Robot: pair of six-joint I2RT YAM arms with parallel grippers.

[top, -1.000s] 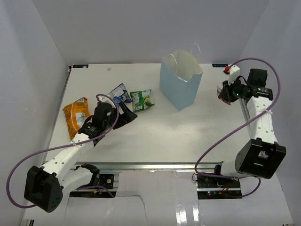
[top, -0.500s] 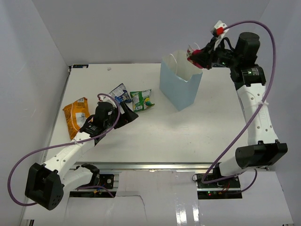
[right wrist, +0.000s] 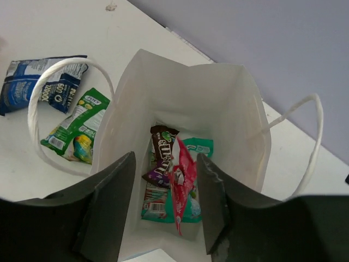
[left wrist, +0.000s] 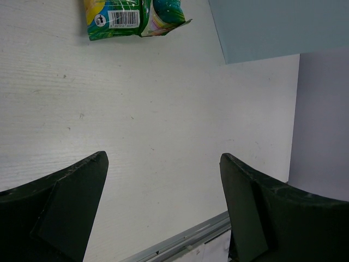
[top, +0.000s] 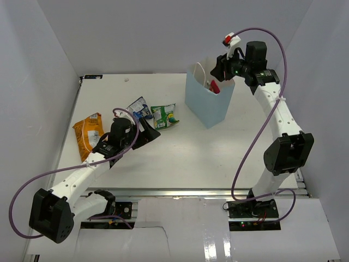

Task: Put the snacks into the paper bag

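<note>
The right claw (right wrist: 164,157) hung spread above the tall light blue paper bag (right wrist: 229,103), with a red foil packet (right wrist: 182,174) loose inside. The left claw (left wrist: 163,158) gaped empty near a crinkly green-and-white packet (left wrist: 136,16), which looked light and slippery, best pinched at a sealed edge.

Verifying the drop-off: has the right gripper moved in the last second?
Yes. The right gripper swung left and farther back, from beside the paper bag on its right to above its open top.
</note>
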